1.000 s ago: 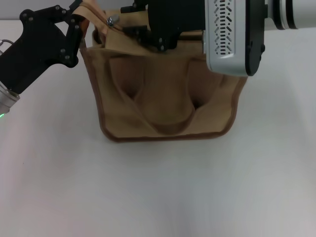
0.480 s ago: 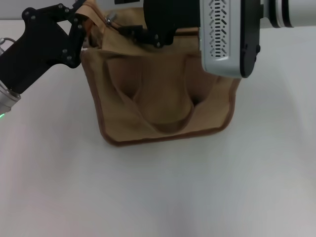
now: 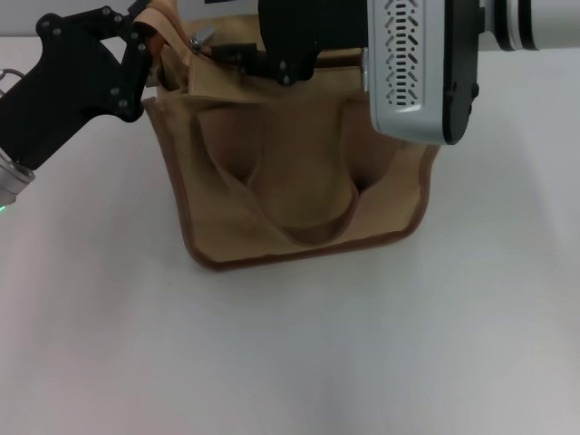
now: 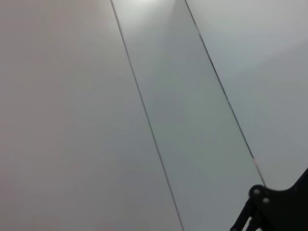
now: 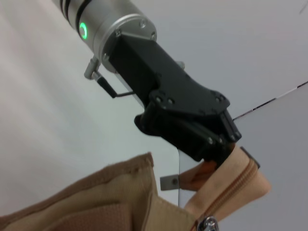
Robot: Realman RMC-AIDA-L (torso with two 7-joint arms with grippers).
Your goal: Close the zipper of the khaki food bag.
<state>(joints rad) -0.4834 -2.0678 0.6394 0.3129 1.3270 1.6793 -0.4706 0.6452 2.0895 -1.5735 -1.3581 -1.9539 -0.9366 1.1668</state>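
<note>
The bag (image 3: 299, 181) sits at centre. The left gripper (image 3: 149, 32) pinches the zipper (image 5: 231, 185) end tight at 11 o'clock; the right gripper (image 3: 227, 54) is at the pull tab (image 3: 198, 37), grip unclear. Closing seems barely begun; the next move calls for a pull toward 3 o'clock.

One khaki food bag (image 3: 299, 181) stands on one white table (image 3: 290, 353). It carries one zipper (image 5: 226, 190) with one silver pull tab (image 3: 200, 36), and one front pocket (image 3: 304, 195). Two flat loop handles can be made out, though partly hidden. Two arms are present, so two grippers: one left gripper (image 3: 149, 32) and one right gripper (image 3: 240, 56).
</note>
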